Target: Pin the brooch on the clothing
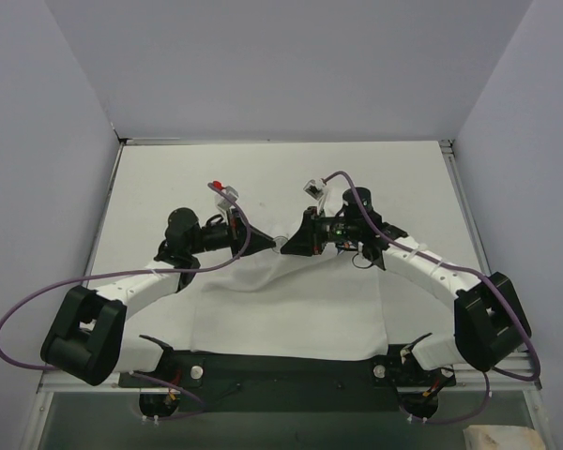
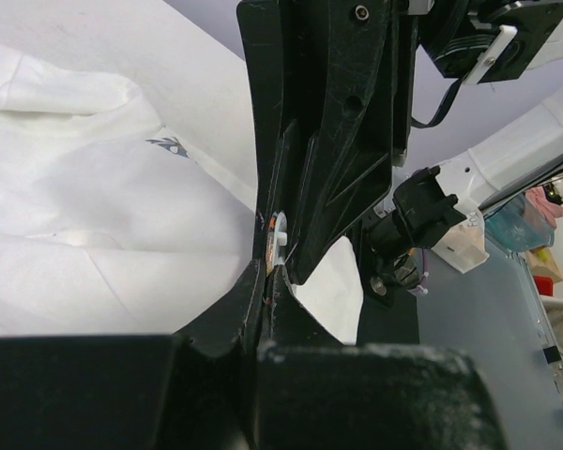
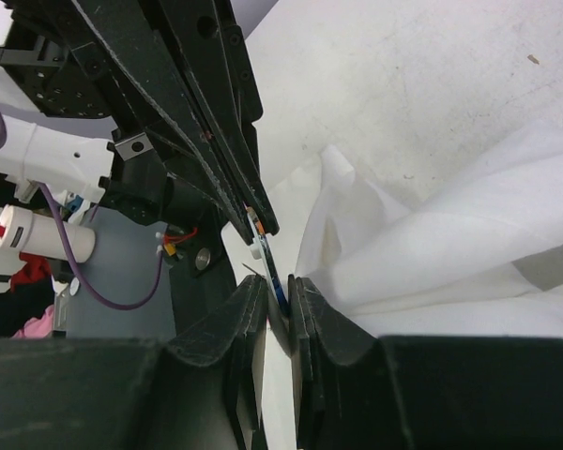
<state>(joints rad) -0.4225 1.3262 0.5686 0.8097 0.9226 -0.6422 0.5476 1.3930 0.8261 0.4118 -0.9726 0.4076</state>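
There, at the far edge of the T-shirt [image 1: 291,300], the left gripper [image 2: 268,277] clamped the brooch [image 2: 274,244]; the right gripper [image 3: 280,292] sat just beside, nearly closed on the brooch too.

Soft, even overhead light fills the top view: the white table [image 1: 169,178] is bright without glare, and the arms cast only faint, blurred shadows. In the wrist views the left gripper [image 2: 267,277] and the right gripper [image 3: 279,286] loom near-black and out of focus along the bottom edge. The T-shirt [image 2: 75,187] is almost washed out, its folds marked by pale grey shading.
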